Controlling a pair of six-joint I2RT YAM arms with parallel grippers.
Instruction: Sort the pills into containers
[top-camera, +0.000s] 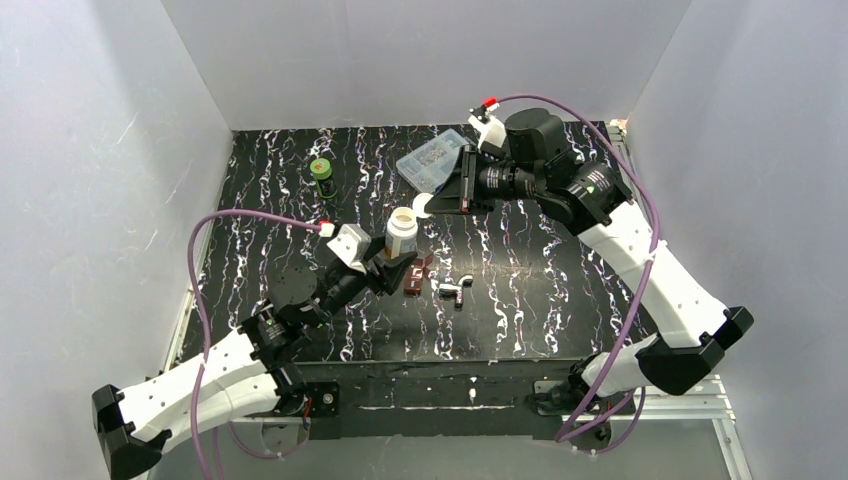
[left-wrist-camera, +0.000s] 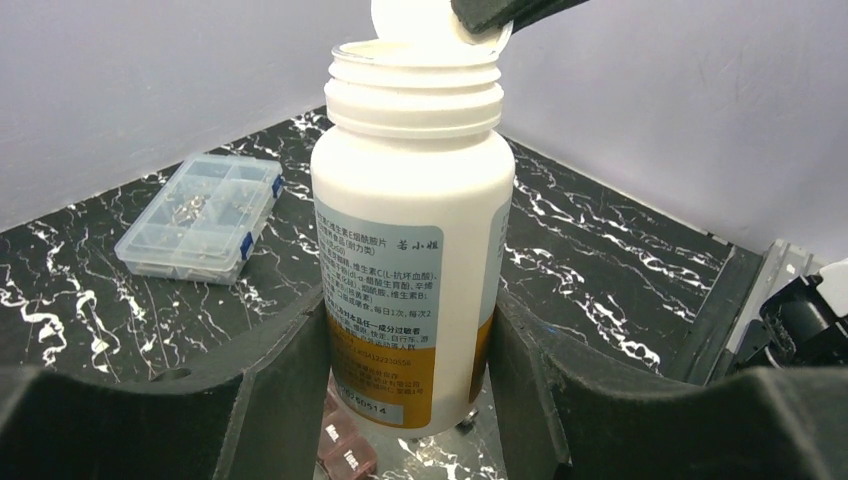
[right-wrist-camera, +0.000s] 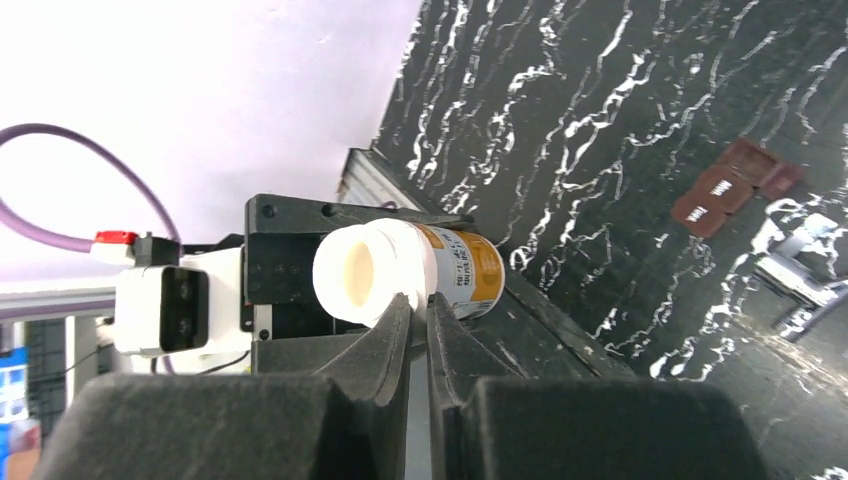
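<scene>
My left gripper (left-wrist-camera: 405, 345) is shut on a white pill bottle (left-wrist-camera: 410, 180) with an orange label, holding it upright just above the table. The bottle's hinged lid is open. My right gripper (right-wrist-camera: 418, 303) reaches in from the back right, and its closed fingertips are against the round white lid at the bottle's mouth. From the top view the lid shows beside the bottle (top-camera: 402, 232). The dark red-brown containers case (top-camera: 417, 275) lies flat just right of the bottle's base, partly under it in the left wrist view. No pills are in view.
A clear compartment box (top-camera: 435, 160) sits at the back behind the right wrist. A small green-capped jar (top-camera: 321, 175) stands at the back left. A shiny silver metal piece (top-camera: 453, 290) lies right of the case. White walls enclose the table on three sides.
</scene>
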